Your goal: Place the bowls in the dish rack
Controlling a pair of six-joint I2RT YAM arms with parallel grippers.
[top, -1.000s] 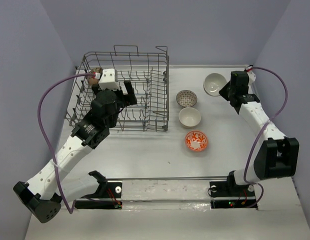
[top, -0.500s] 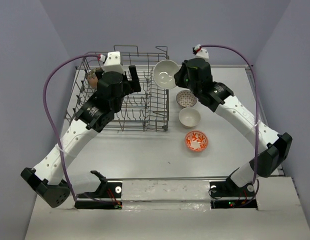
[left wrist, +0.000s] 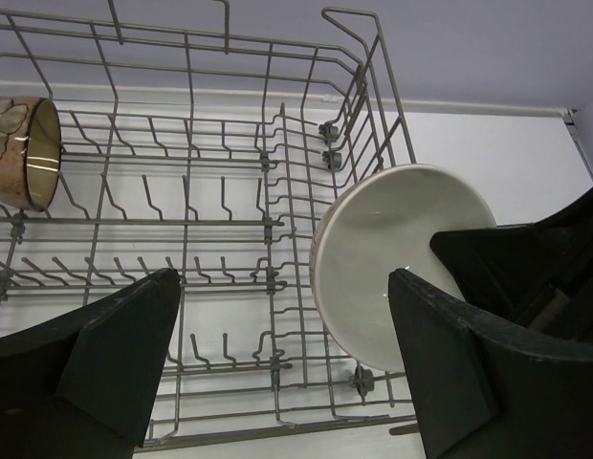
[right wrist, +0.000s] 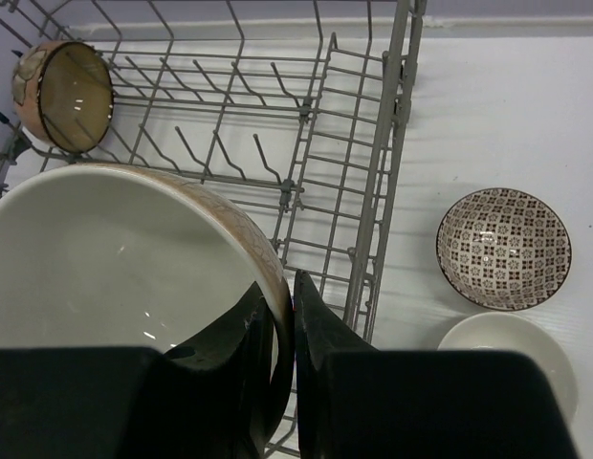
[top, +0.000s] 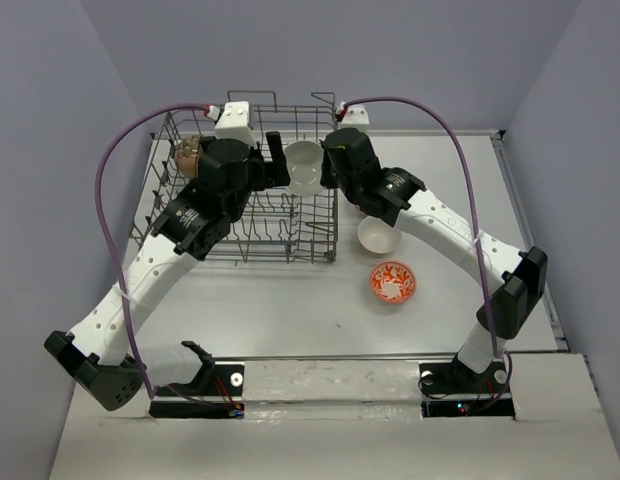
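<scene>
The grey wire dish rack (top: 170, 215) stands at the back left. A brown bowl (top: 187, 155) with cream inside lies in its far left corner, also in the left wrist view (left wrist: 24, 153) and the right wrist view (right wrist: 67, 94). My right gripper (right wrist: 282, 311) is shut on the rim of a white bowl (top: 304, 167), held tilted over the rack's right side (left wrist: 392, 258). My left gripper (top: 275, 165) is open and empty above the rack, just left of that bowl. A grey-patterned bowl (right wrist: 504, 249), a white bowl (top: 379, 236) and an orange-red bowl (top: 392, 282) sit on the table right of the rack.
The rack's upright tines and raised wire sides (right wrist: 397, 115) are below the held bowl. Both arms meet over the rack's right half. Purple cables arch above each arm. Walls close the table on the left, back and right.
My right arm has carried the white bowl leftward from the table's far right to over the rack. My left gripper has risen and shifted right above the rack.
</scene>
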